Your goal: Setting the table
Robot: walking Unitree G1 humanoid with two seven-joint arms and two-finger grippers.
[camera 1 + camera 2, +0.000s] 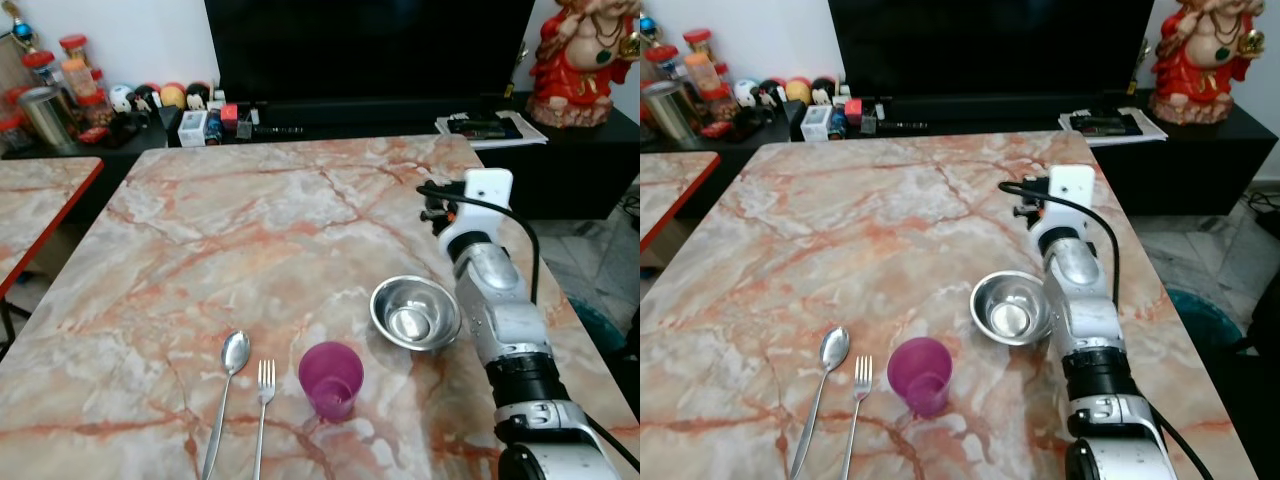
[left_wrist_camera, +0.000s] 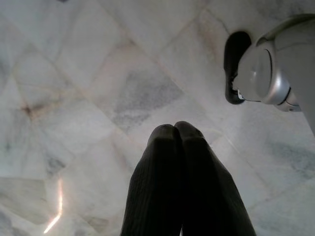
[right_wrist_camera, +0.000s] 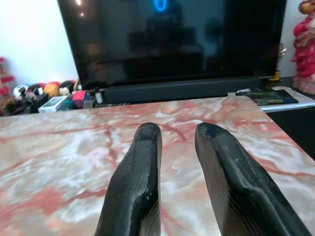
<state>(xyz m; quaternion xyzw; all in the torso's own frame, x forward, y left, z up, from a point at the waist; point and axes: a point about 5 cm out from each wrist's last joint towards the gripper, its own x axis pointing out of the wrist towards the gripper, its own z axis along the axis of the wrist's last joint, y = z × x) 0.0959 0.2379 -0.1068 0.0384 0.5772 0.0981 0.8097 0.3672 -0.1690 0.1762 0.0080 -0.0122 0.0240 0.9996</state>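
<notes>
Right gripper: fingers slightly parted, empty, its tips hidden in the head views behind the wrist.
Arm: stretched forward over the pink-veined marble table.
Round steel bowl: just left of the forearm.
Left gripper: fingers pressed together, pointing at the pale floor.

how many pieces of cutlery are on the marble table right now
2. A spoon lies near the table's front edge, left of the purple cup. A fork lies beside it, between spoon and cup. The right arm may hide part of the table.
</notes>
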